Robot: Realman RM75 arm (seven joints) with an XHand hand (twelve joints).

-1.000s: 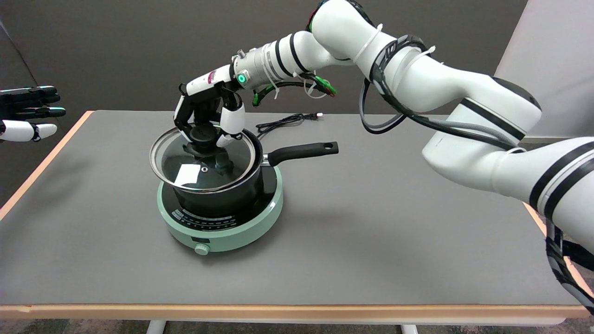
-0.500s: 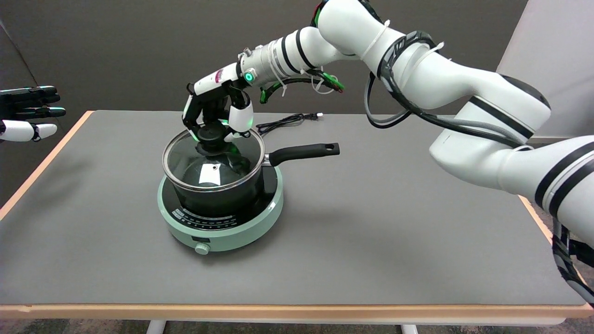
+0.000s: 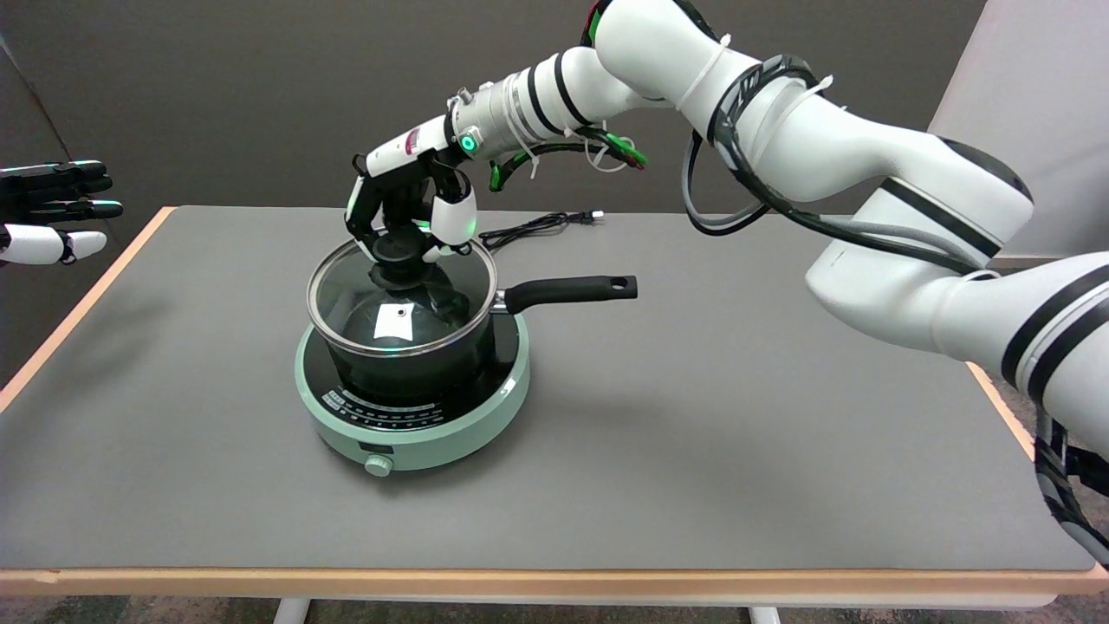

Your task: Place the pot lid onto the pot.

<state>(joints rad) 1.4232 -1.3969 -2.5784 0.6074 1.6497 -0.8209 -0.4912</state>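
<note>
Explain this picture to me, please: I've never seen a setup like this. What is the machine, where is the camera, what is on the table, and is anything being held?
This is a robot with two white arms, each ending in a black-and-white hand with several fingers. The single camera sits above the table's near side, looking down and across it.

The right arm reaches in from the picture's right. Its right hand grips the black knob of a glass pot lid. The lid sits over a black pot, roughly lined up with the rim; whether it is fully seated, I cannot tell. The pot's long handle points right.

The pot stands on a round pale-green hotplate on the grey table. A black cable lies behind it.

The hand at the far left edge, the left hand, hangs in the air, holding nothing.
</note>
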